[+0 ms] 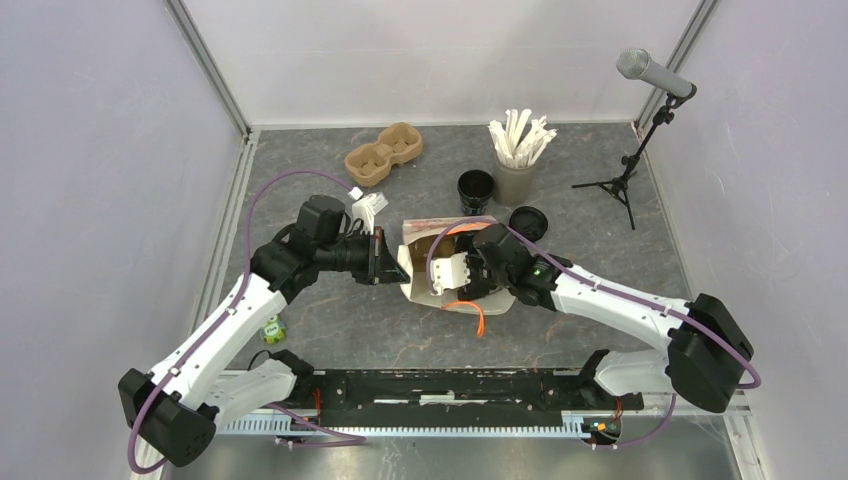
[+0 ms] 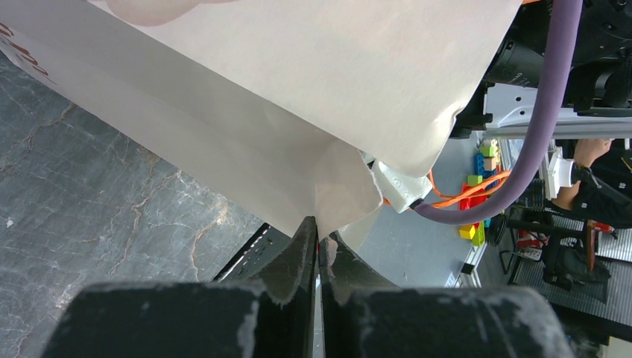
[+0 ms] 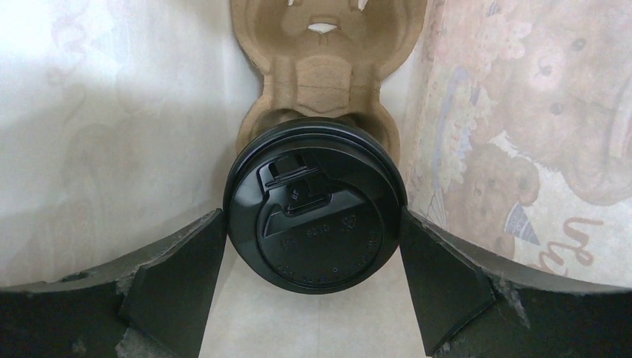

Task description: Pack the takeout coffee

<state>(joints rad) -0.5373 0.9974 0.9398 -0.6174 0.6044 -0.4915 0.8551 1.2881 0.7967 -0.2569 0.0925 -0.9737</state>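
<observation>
The takeout coffee (image 3: 317, 224), a black cup seen from above by its round black lid, sits in the near well of a brown pulp carrier (image 3: 324, 74) inside a white paper bag (image 1: 420, 285). My right gripper (image 3: 313, 216) reaches into the bag, open, one fingertip close on each side of the lid. My left gripper (image 2: 319, 227) is shut on a corner of the paper bag (image 2: 298, 89) at its left edge. From above, my right gripper and arm hide the cup, and my left gripper (image 1: 385, 258) holds the bag's side.
A second pulp carrier (image 1: 383, 155) lies at the back left. A grey cup of white sticks (image 1: 515, 175), an open black cup (image 1: 476, 188) and a loose black lid (image 1: 528, 222) stand behind the bag. A microphone stand (image 1: 625, 185) is at the back right.
</observation>
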